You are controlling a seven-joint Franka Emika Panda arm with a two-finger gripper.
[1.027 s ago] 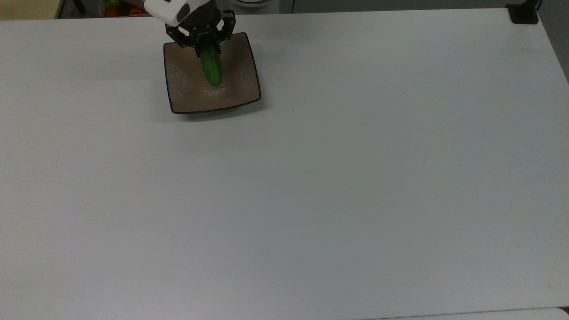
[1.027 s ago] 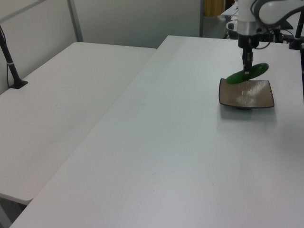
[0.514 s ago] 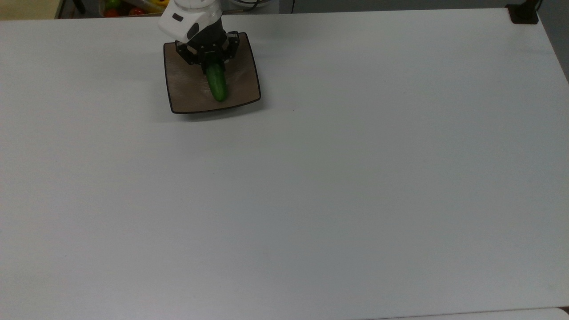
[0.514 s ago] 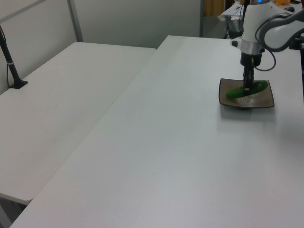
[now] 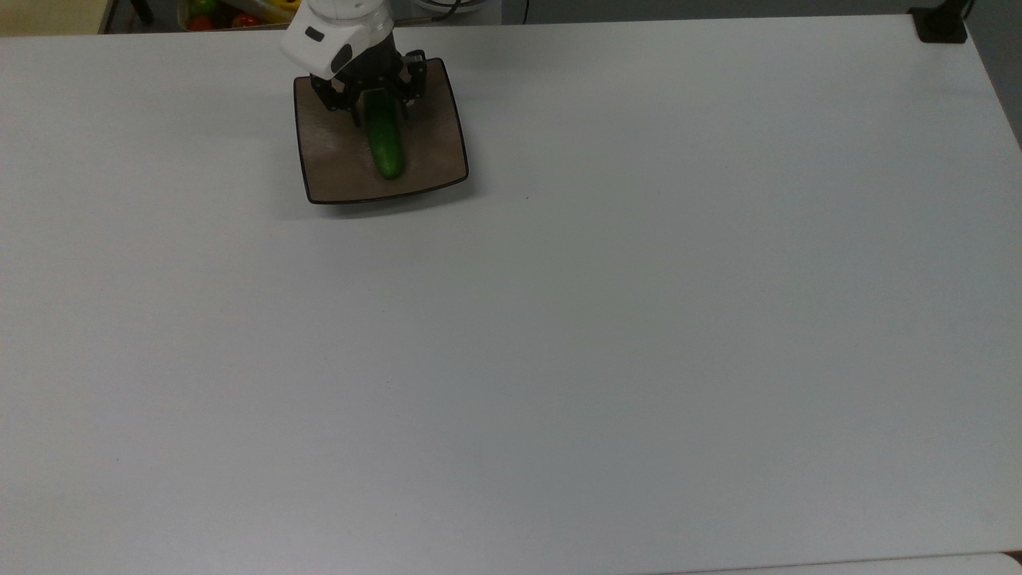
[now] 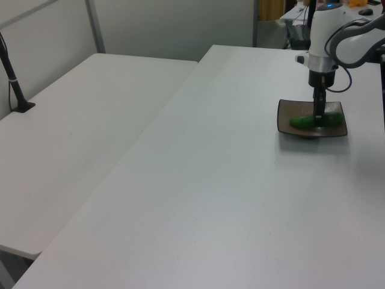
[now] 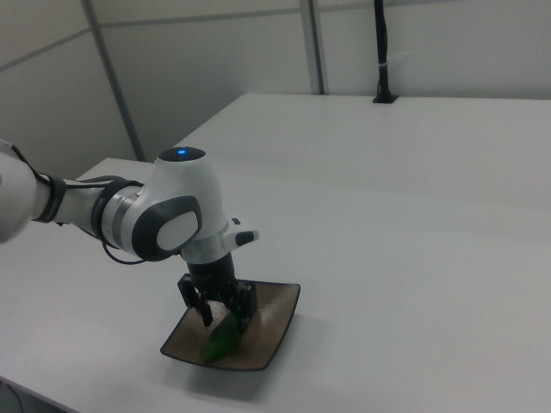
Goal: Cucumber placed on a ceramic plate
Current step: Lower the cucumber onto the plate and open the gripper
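the cucumber (image 5: 385,144), raised and tilted above the plate (image 5: 331,164) a second ago, now lies flat in the dish along the 12-to-6 line of the top view, its near tip toward 6 o'clock. the gripper (image 5: 377,112) has come down with it and straddles it around its middle; the fingers appear slightly parted on either side, so the grip looks released or nearly so, though this is a judgement. placement seems essentially done; only a straight lift away remains. the white table (image 5: 607,319) holds nothing near the plate, a black post base (image 5: 940,25) sits far off at 2 o'clock, and nothing stands in the way.
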